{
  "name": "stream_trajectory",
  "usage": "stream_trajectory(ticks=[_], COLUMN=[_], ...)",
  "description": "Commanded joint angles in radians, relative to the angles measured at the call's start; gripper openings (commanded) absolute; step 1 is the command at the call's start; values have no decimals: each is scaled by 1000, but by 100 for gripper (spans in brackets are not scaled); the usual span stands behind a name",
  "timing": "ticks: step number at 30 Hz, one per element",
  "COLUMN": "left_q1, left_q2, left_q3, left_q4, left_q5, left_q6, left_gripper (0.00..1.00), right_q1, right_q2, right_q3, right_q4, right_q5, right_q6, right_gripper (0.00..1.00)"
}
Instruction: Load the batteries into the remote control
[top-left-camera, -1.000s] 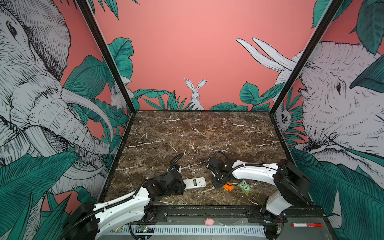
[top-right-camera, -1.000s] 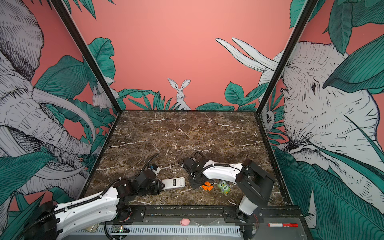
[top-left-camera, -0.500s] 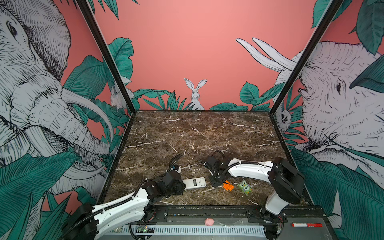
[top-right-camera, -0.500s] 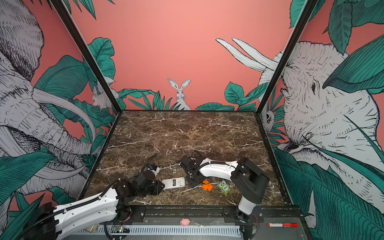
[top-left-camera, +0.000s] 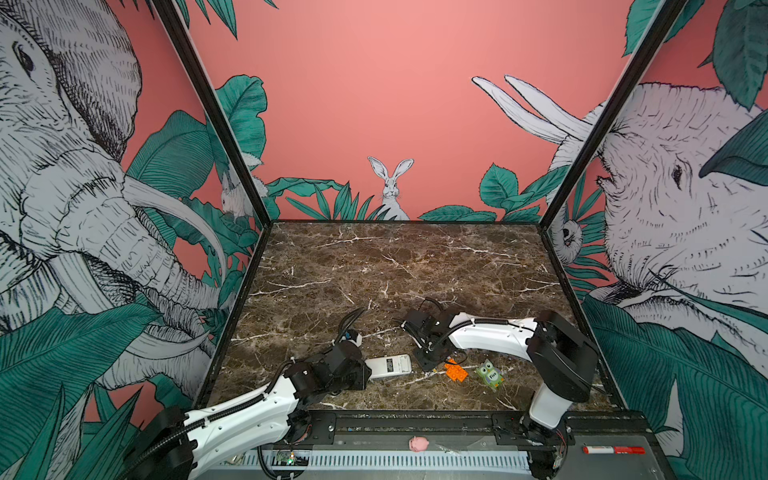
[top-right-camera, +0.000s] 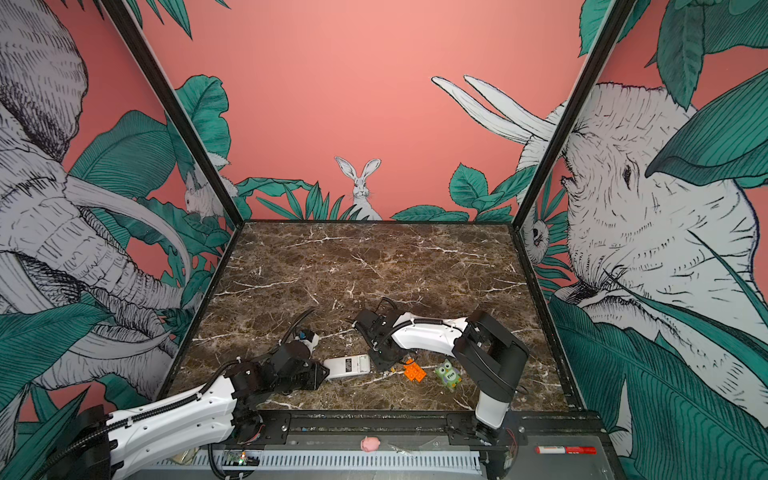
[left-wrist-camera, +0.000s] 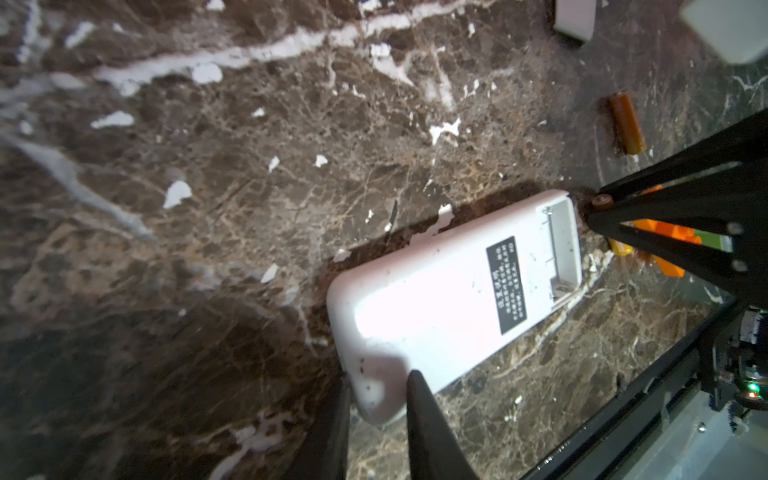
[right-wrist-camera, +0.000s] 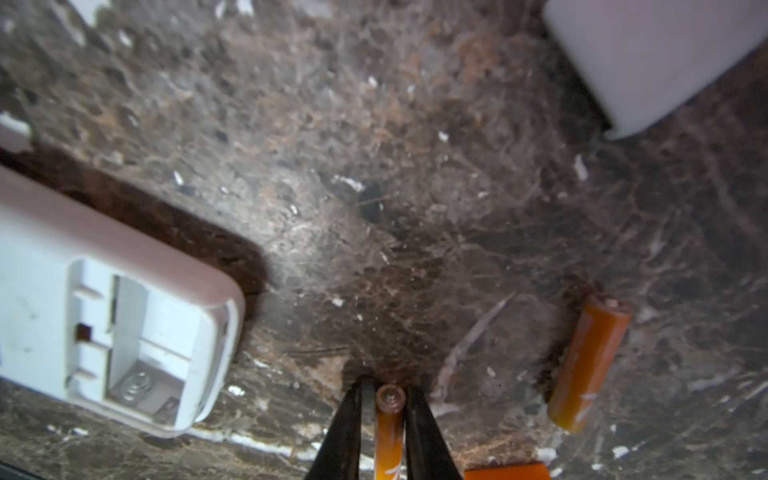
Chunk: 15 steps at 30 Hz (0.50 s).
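Brown marble tabletop (top-left-camera: 374, 257) veined white, salmon back wall (top-left-camera: 374, 104) with painted rabbit (top-left-camera: 390, 187), elephant side walls (top-left-camera: 83, 187), green leaves (top-left-camera: 241, 108)

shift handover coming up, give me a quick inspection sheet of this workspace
surface: brown marble tabletop, white veins.
job's things: remote control lies label side up, battery bay open and empty; first battery inside the right claw; second battery loose on the tabletop.
clutter: orange toy brick and green owl toy near the right claw; small pink toy and red marker on the front ledge.
claws: left claw shut on the remote control's end; right claw around the first battery, grip unclear.
cables: black cables along both forearms.
surroundings: mural walls with elephants, a rabbit.
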Motion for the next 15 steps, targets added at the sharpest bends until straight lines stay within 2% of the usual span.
stream_trajectory(ticks=[1,15], left_q1=[-1,-1], left_q2=[1,29], left_q3=[-33,-32], left_q4=[-61,-31], left_q5=[-16,-4], left_q6=[-8,-4], left_gripper=[26,25], right_q1=[-4,-4], right_q2=[20,4], right_q3=[10,5], right_q4=[-31,-28], right_q5=[29,11], right_q6=[-10,-22], right_gripper=[19,2])
